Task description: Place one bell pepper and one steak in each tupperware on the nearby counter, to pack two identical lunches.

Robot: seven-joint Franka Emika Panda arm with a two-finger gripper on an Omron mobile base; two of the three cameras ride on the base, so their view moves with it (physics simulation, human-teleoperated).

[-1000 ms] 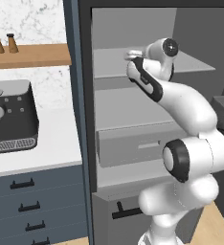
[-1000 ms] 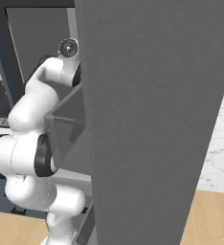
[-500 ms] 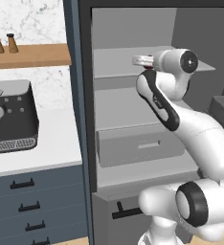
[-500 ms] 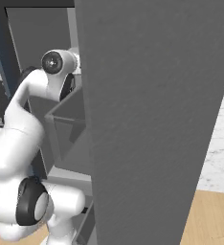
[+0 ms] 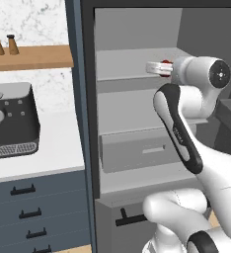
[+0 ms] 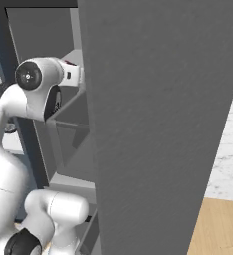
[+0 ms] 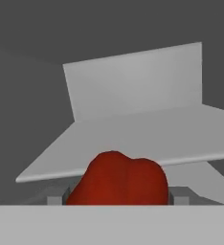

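Observation:
Inside the open fridge, my gripper [image 5: 162, 66] is shut on a glossy red bell pepper [image 5: 165, 63] level with the upper shelf [image 5: 127, 62]. In the hand view the bell pepper [image 7: 117, 179] fills the space between the two grey fingertips [image 7: 181, 196], in front of a pale shelf and the fridge's back wall. From the right side the gripper [image 6: 72, 73] reaches in past the door, with a sliver of the pepper [image 6: 68, 63] above it. The white counter [image 5: 48, 155] lies to the left of the fridge. The steak and the tupperware are out of view.
The grey fridge door [image 6: 158, 124] stands open close on the right. A grey drawer [image 5: 137, 150] juts out below the shelves. A dark coffee machine [image 5: 14, 118] stands on the counter, under a wooden shelf [image 5: 33, 57] with two shakers.
The arm has swung over: its elbow folded and the wrist drew back from the upper shelf. The bell pepper has stayed in the gripper.

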